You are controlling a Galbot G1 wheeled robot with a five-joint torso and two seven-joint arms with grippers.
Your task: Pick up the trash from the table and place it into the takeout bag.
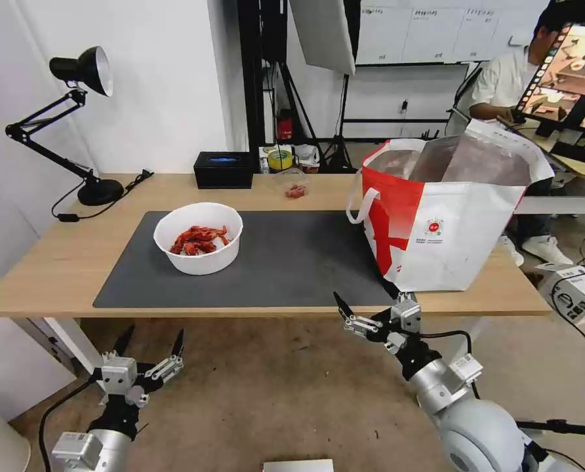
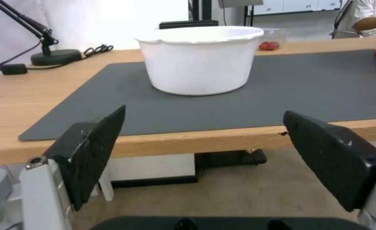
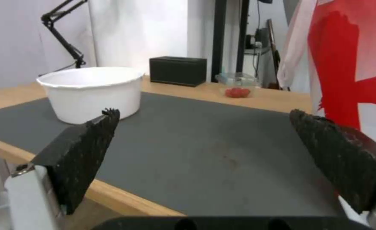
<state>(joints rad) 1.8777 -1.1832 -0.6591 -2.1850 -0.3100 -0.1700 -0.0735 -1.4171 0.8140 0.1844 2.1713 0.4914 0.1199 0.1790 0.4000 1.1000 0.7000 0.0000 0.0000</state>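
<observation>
I see the white round bowl of red crayfish shells (image 1: 199, 238) on the dark grey mat's left half, the boxy white-and-red takeout bag (image 1: 444, 219) at the light-wood tabletop's (image 1: 56, 262) right end. Both my left gripper (image 1: 149, 343) and right gripper (image 1: 364, 303) gape empty by its near edge.

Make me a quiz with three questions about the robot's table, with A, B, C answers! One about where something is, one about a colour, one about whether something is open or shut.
1. Where does the white bowl sit?
A. on the dark grey mat
B. inside the takeout bag
C. on the floor

2. What colour are the shells in the bowl?
A. green
B. red
C. blue

3. How is the left tool?
A. shut on the bowl
B. shut on nothing
C. open, below the table edge

Answers:
1 A: the bowl rests on the mat, left of the bag.
2 B: the head view shows red shells inside.
3 C: its fingers are spread, holding nothing; the right tool is open too, near the table's front edge.
</observation>
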